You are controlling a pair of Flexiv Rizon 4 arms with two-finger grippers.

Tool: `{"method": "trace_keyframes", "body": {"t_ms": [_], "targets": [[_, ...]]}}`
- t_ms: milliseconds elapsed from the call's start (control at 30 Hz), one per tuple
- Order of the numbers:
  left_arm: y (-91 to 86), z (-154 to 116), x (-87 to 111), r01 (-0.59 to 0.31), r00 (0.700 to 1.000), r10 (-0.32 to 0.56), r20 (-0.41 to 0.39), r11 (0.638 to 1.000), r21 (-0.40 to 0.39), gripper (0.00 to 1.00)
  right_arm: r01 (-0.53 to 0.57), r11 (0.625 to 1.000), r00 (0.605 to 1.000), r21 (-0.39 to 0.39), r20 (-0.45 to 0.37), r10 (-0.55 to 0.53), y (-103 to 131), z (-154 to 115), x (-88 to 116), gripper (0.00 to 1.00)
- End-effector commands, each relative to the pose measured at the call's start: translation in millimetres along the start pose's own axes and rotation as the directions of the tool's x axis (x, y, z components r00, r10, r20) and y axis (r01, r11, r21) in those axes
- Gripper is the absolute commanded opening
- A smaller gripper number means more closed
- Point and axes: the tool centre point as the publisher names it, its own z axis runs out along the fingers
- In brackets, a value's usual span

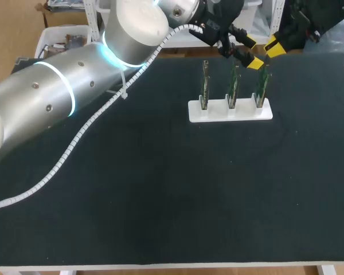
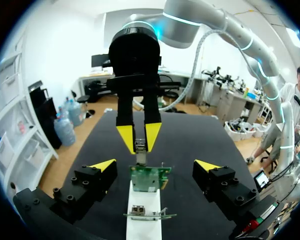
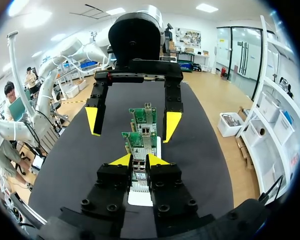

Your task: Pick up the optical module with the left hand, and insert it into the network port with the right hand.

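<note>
Right end effector (image 3: 139, 161) tight around optical module (image 2: 139, 146).

No legible writing in any view.
Marks on the green circuit cards (image 1: 233, 87), standing in the white holder (image 1: 229, 112) right of centre in the head view's upper half, are too small and blurred to read.

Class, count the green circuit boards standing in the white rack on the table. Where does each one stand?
3, all upright in the white rack: the left board, the middle board and the right board. None looks hidden.
</note>
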Motion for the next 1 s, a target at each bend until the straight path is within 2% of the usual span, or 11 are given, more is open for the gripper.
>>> {"method": "trace_keyframes", "body": {"t_ms": [33,100,167,367,500,767,800,833,867,933,1000], "targets": [[-0.3,0,0.0,0.000,1.000,0.000,-0.002,1.000,0.000,1.00,-0.006,0.996,1.000,-0.092,-0.002,0.006,-7,-2,3,0.49],[-0.3,0,0.0,0.000,1.000,0.000,-0.002,1.000,0.000,1.00,-0.005,0.996,1.000,-0.089,-0.005,0.005,-7,-2,3,0.87],[-0.3,0,0.0,0.000,1.000,0.000,-0.002,1.000,0.000,1.00,-0.008,0.996,1.000,-0.087,-0.006,0.007,-7,-3,3,0.98],[-0.3,0,0.0,0.000,1.000,0.000,-0.002,1.000,0.000,1.00,-0.010,0.996,1.000,-0.083,-0.005,0.010,-8,-4,3,1.00],[-0.3,0,0.0,0.000,1.000,0.000,-0.002,1.000,0.000,1.00,-0.008,0.997,1.000,-0.081,-0.005,0.008,-8,-5,2,0.95],[-0.3,0,0.0,0.000,1.000,0.000,-0.002,1.000,0.000,1.00,-0.010,0.998,1.000,-0.060,0.006,0.010,-13,-15,0,1.00],[-0.3,0,0.0,0.000,1.000,0.000,-0.002,1.000,0.000,1.00,-0.009,0.998,1.000,-0.058,0.006,0.009,-14,-16,-1,0.92],[-0.3,0,0.0,0.000,1.000,0.000,-0.002,1.000,0.000,1.00,-0.008,0.998,1.000,-0.057,0.007,0.008,-14,-17,-1,0.54],[-0.3,0,0.0,0.000,1.000,0.000,-0.002,1.000,0.000,1.00,-0.006,0.999,1.000,-0.054,0.009,0.007,-14,-18,-1,0.45],[-0.3,0,0.0,0.000,1.000,0.000,-0.002,1.000,0.000,1.00,-0.002,0.999,1.000,-0.050,0.009,0.003,-14,-19,-1,0.06],[-0.3,0,0.0,0.000,1.000,0.000,-0.002,1.000,0.000,1.00,0.000,0.999,1.000,-0.049,0.010,0.000,-13,-19,-1,0.00]]}}
